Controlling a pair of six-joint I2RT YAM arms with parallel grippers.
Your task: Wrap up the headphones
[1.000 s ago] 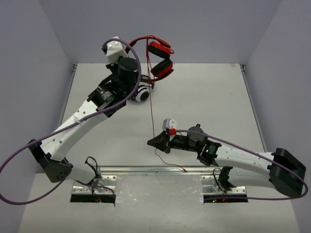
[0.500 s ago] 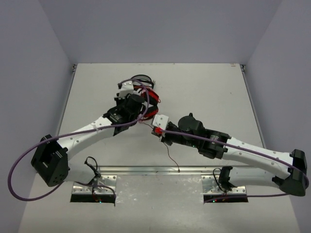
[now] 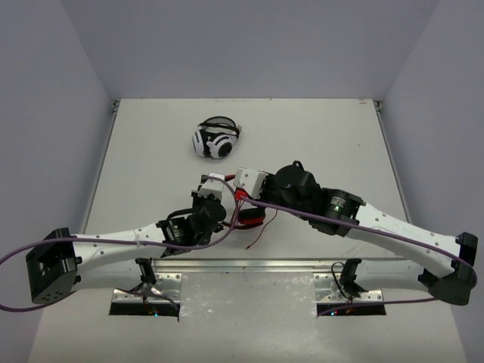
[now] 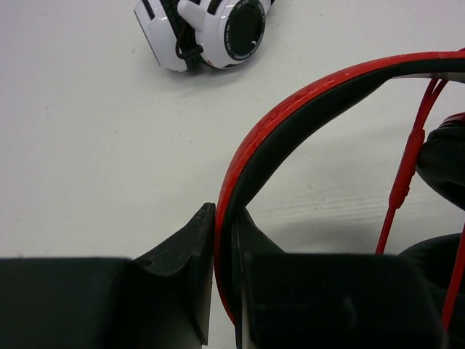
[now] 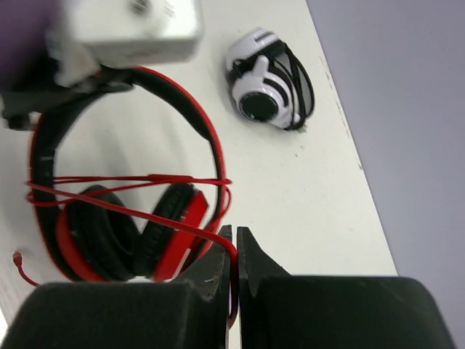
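Left jaws: clamped on the red headband of the headphones (image 4: pixel 290 102), one finger on each face of the band, at the bottom centre of the left wrist view.
Right jaws: pressed together on the thin red cable (image 5: pixel 145 177), which enters between them at the bottom centre of the right wrist view.
Cable: two or three strands cross the arch from side to side just above the ear cups (image 5: pixel 174 233); a loose end trails at the lower left.
Headphones' place: low centre of the top view (image 3: pixel 253 219), between the two wrists, near the front edge of the tabletop (image 3: pixel 325 136).
Black-and-white headphones (image 3: pixel 215 139): upper centre-left of the top view, on the tabletop, well apart from both arms.
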